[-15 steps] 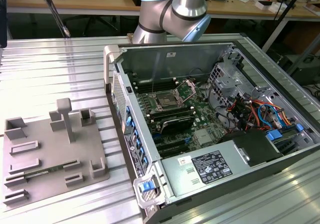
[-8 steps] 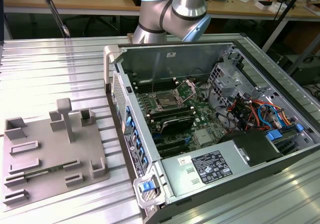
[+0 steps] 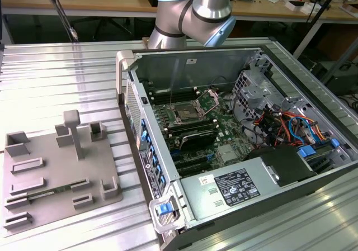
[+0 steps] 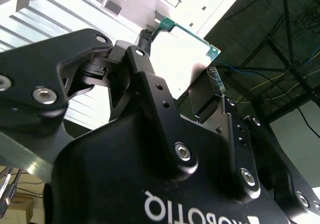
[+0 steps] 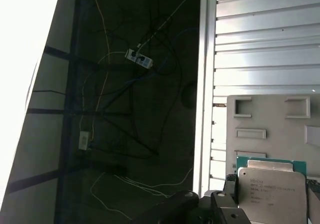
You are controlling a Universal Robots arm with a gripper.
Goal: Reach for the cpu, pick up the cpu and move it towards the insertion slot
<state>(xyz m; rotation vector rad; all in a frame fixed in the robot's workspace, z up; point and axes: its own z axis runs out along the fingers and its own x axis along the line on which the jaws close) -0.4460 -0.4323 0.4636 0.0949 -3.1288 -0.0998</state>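
In the exterior view, one silver and blue arm (image 3: 193,10) rises over the far wall of one open computer case (image 3: 190,66) that lies on the ribbed metal table (image 3: 56,77). One insertion slot (image 3: 185,114), its silver frame around a dark centre, sits on the green motherboard (image 3: 224,133) inside the case. One grey fixture (image 3: 50,173) lies on the table outside the case. In the second wrist view, the black gripper (image 4: 182,67) has its two fingers (image 4: 150,79) drawn in narrow on one cpu (image 4: 187,52). The chip sits between the fingertips, held by opposite edges, with its pale top plate and green rim showing past them. In the first wrist view, the cpu (image 5: 271,194) is right at the gripper's tip, one black finger against its edge, its silvery plate facing the camera. The grey fixture and the table's ribs lie beyond the held chip. Off the table edge beside the gripper, one power strip (image 5: 139,58) and loose cables lie on a dark floor.
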